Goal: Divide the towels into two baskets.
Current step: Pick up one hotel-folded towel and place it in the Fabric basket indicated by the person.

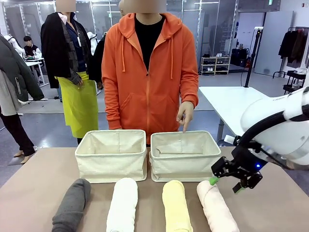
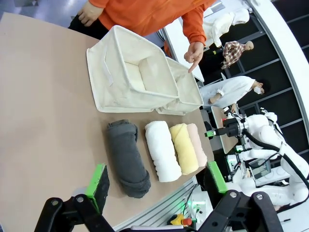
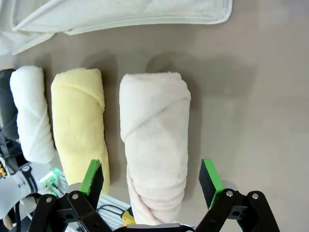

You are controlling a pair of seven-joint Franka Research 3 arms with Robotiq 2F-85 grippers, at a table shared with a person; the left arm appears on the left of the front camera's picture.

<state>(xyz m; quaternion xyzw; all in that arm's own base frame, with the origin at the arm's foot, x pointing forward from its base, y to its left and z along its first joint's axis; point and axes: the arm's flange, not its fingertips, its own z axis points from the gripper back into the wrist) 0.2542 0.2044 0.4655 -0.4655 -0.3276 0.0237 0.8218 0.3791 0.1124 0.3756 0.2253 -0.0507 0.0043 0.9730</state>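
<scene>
While all four towels lie side by side on the table point(image 1: 29, 183) along my near edge, neither basket seems to hold anything yet.

- Left gripper point(image 2: 157, 182): hangs well above the table, jaws wide apart, nothing between them.
- Dark grey towel point(image 1: 72, 205): leftmost roll, in front of the left basket point(image 1: 111, 166).
- White towel point(image 1: 122, 205): next along, just beside the grey one, apart from it.
- Pale yellow towel point(image 1: 176, 208): in front of the right basket point(image 1: 183, 166), with only a narrow gap to its pink neighbour.
- Pale pink towel point(image 1: 217, 210): rightmost roll, untouched as far as I can judge.
- Right gripper point(image 1: 225, 184): empty, jaws spread, poised over the pink roll with one green pad on each side of it. How far it stands above the terry I cannot tell.

Risks from here:
- The spread looks barely wider than the roll. Off centre, a pad lands on top and squashes it instead of passing beside it.
- The pad on the yellow side could snag the yellow towel and drag it.
- A pinch on the outer wrap alone may let the roll unwind on the lift.
- A person's hand point(image 1: 185, 115) points down at the right basket's far rim, so a drop there comes close to the fingers.
- The soft walls may buckle if the towel clips the rim.
</scene>
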